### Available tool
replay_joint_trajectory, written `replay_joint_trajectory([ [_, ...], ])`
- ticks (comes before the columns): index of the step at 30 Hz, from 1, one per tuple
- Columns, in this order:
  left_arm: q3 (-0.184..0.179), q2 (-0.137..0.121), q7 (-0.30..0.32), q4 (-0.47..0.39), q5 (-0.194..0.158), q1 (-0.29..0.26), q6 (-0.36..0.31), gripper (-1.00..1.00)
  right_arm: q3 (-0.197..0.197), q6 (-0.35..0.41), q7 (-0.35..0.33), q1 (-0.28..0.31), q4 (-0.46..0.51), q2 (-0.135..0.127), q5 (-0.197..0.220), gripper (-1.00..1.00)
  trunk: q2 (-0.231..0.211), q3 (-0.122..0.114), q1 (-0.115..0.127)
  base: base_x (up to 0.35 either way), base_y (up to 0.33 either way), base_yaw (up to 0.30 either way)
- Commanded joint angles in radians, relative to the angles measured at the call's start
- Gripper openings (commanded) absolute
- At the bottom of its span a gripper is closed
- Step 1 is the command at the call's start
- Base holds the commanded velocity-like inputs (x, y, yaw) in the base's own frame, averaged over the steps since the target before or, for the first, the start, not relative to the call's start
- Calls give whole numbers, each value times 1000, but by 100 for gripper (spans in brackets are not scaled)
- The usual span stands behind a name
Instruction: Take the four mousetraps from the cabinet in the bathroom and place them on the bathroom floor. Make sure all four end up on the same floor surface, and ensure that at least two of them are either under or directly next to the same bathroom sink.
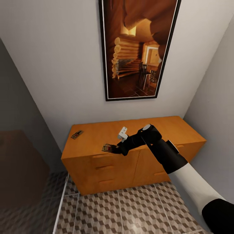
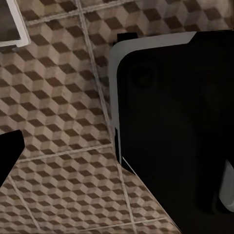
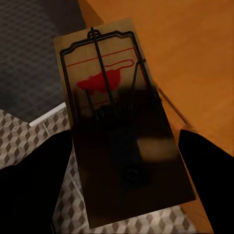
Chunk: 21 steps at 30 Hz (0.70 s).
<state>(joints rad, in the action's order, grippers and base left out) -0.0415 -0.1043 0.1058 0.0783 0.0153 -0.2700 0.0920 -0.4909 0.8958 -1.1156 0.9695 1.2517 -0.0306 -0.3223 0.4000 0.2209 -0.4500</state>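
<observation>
Holding: right end effector (image 1: 114, 150) grips the front mousetrap (image 1: 106, 148), fingers spread, clamped on its sides.
Position: trap held over cabinet (image 1: 143, 162) edge.
Left end effector: state unclear.

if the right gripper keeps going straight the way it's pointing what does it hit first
Most likely the mousetrap right in front of it, which is held between the right gripper fingers over the front edge of the cabinet top. The fingers already touch it. Past the trap, the line probably drops to the bathroom floor.
</observation>
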Motion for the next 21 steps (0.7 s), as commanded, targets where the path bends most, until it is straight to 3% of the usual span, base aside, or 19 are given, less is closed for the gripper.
replay_joint_trajectory([
  [1,0,0,0,0,0,0,0,100,0,0,0,0,0,0,0,-100,0,0,0,-296,-155,0],
  [16,0,0,0,0,0,0,0,100,-2,-1,2,0,-2,-3,1,-100,0,0,0,-324,-29,0],
  [21,0,0,0,0,0,0,0,100,-3,-7,4,0,-24,-6,3,-100,0,0,0,-147,0,0],
])
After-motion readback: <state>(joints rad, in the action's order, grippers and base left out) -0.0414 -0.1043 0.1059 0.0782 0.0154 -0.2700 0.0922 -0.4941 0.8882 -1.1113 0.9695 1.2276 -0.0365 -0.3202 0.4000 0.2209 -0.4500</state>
